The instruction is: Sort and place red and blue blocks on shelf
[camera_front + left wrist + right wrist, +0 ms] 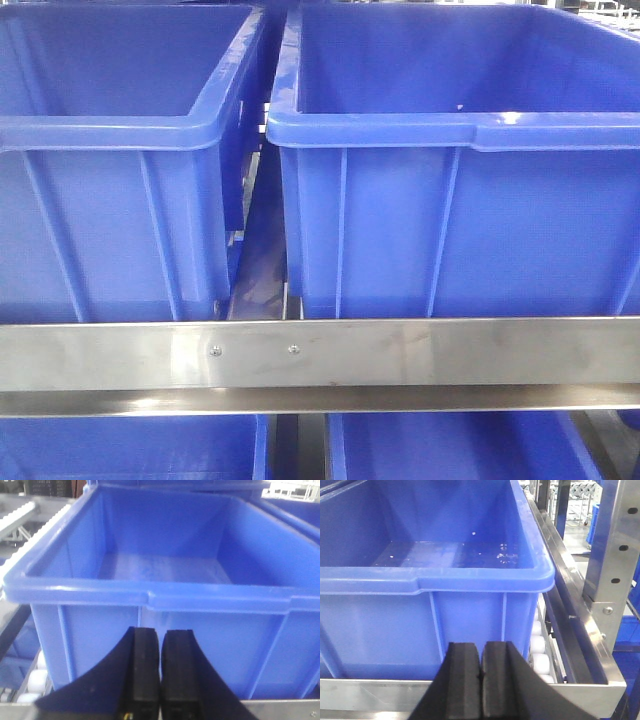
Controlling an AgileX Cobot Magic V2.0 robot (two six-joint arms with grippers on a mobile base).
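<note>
No red or blue block shows in any view. The shelf's steel front rail (320, 355), with two small screws, runs across the front view below two blue bins. My left gripper (160, 632) is shut with nothing in it, just in front of the left bin (150, 595), which looks bare inside. My right gripper (481, 645) is also shut and holds nothing, in front of the right bin (435, 575), above the shelf rail (375, 694).
Two large blue bins (110, 130) (460, 130) stand side by side on the shelf, with more blue bins (450, 445) on the level below. White rollers (539, 650) and a perforated steel upright (615, 555) sit to the right of the right bin.
</note>
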